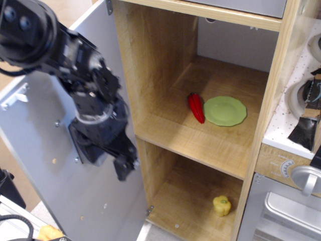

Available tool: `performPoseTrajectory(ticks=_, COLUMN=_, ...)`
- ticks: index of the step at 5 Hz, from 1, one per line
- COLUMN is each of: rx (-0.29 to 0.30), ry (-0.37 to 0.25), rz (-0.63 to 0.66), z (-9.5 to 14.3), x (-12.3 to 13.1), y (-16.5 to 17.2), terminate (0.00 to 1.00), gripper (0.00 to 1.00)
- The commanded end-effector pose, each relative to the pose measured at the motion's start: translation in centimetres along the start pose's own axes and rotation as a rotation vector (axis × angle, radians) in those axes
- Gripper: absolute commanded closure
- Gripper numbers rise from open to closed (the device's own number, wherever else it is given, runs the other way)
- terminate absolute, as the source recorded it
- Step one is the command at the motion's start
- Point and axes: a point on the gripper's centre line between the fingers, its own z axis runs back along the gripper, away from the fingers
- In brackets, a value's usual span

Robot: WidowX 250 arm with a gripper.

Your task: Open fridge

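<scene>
Light-wood fridge point(165, 65) w/ grey door point(45, 165) swung wide open to the left, inner face showing. Black gripper point(118, 163) in front of door, just left of cabinet edge; fingers blurred, can't tell if spread or closed. On upper shelf: red pepper point(196, 107) touching green plate point(225, 111). Below: yellow pepper point(221, 205).

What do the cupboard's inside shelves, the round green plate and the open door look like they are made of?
The shelves look like light wood or a wood-look board, with visible grain and a matte finish. The green plate seems to be plastic: flat, even colour and a moulded scalloped rim. The open door looks like a painted grey-white panel, smooth and matte, with small screws showing; its core cannot be told.
</scene>
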Motion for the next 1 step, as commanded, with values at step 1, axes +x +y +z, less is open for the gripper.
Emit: performPoseTrajectory(ticks=1, rx=0.009, ry=-0.027, rz=-0.012, z=1.33, x=0.47, y=-0.23, terminate=1.0, gripper=0.0)
